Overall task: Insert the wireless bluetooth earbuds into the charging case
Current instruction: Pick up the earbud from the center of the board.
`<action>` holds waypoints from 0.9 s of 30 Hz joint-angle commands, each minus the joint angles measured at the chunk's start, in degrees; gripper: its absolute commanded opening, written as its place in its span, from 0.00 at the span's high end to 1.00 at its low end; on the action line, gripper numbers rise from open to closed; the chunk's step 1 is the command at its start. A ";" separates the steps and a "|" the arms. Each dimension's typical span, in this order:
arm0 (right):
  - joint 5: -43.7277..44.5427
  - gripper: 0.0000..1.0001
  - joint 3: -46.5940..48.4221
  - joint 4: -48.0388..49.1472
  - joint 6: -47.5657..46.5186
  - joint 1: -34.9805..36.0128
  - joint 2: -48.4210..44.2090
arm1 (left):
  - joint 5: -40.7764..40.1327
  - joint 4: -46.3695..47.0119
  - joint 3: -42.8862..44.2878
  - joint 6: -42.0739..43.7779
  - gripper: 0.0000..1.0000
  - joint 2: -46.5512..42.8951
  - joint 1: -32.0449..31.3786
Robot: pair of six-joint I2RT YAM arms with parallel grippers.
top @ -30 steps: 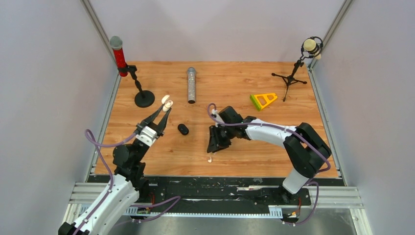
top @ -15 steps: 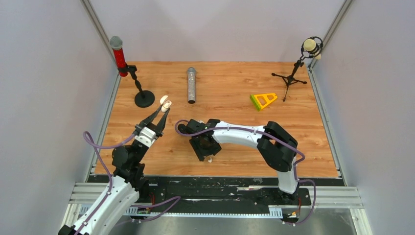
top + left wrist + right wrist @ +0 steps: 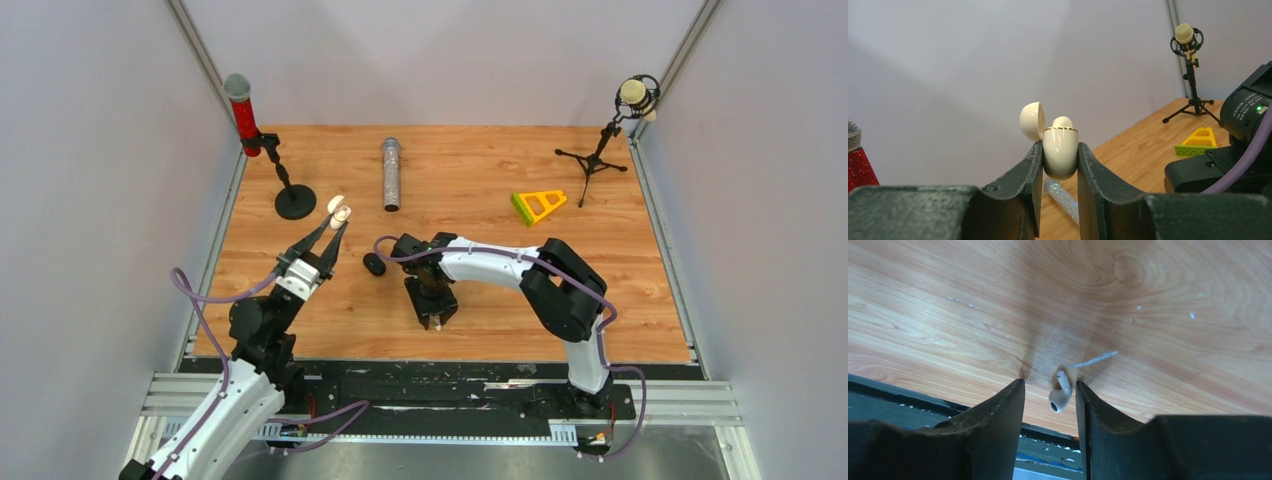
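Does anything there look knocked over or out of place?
The silver glitter microphone lies flat on the wooden table, while the red microphone and cream microphone stand on stands. A thin white sliver lies beside the small white earbud.

1. The wooden table (image 3: pixel 480 300) fills the middle of the frame, with grey walls around it.
2. Left of centre, the left gripper (image 3: pixel 338 221) pinches a cream charging case (image 3: pixel 341 209) at its fingertips, raised above the table, and the case shows as two pale lobes.
3. At lower centre the right gripper (image 3: pixel 437 320) points down at the wood near the table's bottom edge. How its jaws stand cannot be made out here.
4. A small black oval thing (image 3: pixel 374 264) lies between the two grippers.
5. A red microphone (image 3: pixel 241 107) on a round-based stand is at upper left.
6. A silver microphone (image 3: pixel 390 174) lies flat at upper centre.
7. A yellow-and-green triangular piece (image 3: pixel 538 205) lies right of centre.
8. A cream microphone (image 3: pixel 633 93) on a tripod stands at upper right.
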 commanded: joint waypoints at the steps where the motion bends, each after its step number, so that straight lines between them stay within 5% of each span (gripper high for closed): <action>1: -6.41 0.61 -0.43 4.71 -1.95 -0.60 0.56 | -0.68 1.53 2.54 1.26 1.00 -0.51 -0.05; 9: -10.12 0.84 -6.16 6.51 -9.77 -2.16 -2.27 | -0.78 1.14 2.51 1.42 1.00 -0.54 -0.05; 13: -20.00 0.91 -8.20 8.46 -17.57 -3.65 -3.39 | -0.56 1.13 2.58 1.26 1.00 -0.39 -0.05; 17: -33.93 0.88 -10.01 10.19 -27.40 -4.16 -3.84 | -0.63 1.13 2.59 1.31 1.00 -0.49 -0.05; 21: -37.58 0.86 -7.42 7.59 -32.56 -7.54 0.04 | -0.51 0.88 2.60 0.99 1.00 -0.49 -0.05; 27: -39.41 0.65 -4.38 7.91 -37.16 -14.95 3.89 | -0.27 0.55 2.93 1.25 1.00 -0.32 -0.05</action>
